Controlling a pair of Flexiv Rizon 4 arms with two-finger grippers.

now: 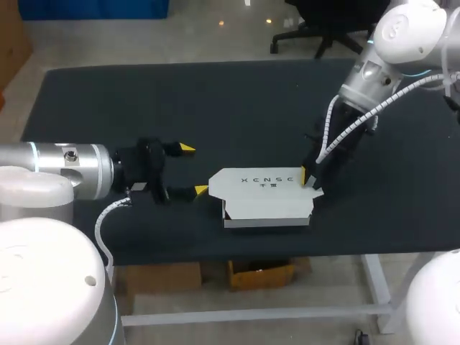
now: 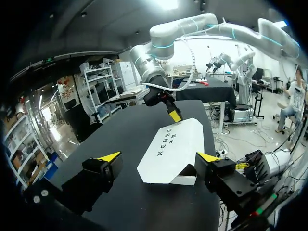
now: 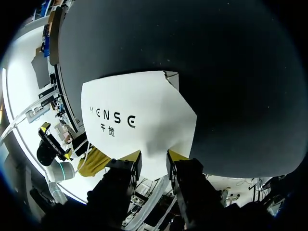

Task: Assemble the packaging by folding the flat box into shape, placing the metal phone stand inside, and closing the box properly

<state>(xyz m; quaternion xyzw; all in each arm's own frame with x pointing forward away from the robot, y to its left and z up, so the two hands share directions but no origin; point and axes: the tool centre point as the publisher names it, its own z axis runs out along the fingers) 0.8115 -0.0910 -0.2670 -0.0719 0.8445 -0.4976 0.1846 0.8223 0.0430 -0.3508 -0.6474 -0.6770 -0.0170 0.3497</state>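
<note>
Two yellow-tipped fingers of the right gripper (image 3: pixel 153 157) rest against the right end of the white cardboard box (image 1: pixel 262 194). It sits half-folded, lid corners angled, on the matte black table (image 1: pixel 215 108) near its front edge. The left gripper (image 1: pixel 193 169) is spread wide just beside the box.

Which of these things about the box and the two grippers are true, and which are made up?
1. The box is white. True.
2. The left gripper is shut tight. False: its fingers stand wide apart, near the box's end.
3. The right gripper's fingers rest against the box's lid. True.
4. The table is red. False: it is black.
</note>
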